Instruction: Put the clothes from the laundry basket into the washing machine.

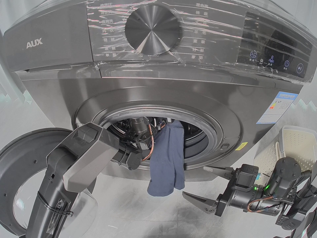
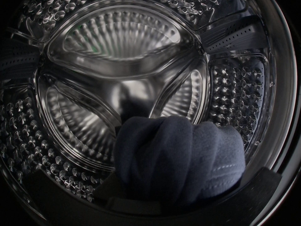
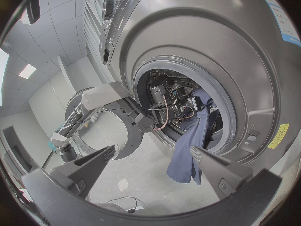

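the navy garment [image 1: 168,162] hangs over the lower lip of the washing machine's [image 1: 198,93] open mouth, its long axis near vertical. its top end is bunched inside the drum at the left gripper [image 3: 187,104] and its bottom end points at the floor. cloth covers that gripper, so i cannot tell its grip. the right gripper [image 1: 194,181] hovers wide open and empty, near the laundry basket [image 1: 297,146].
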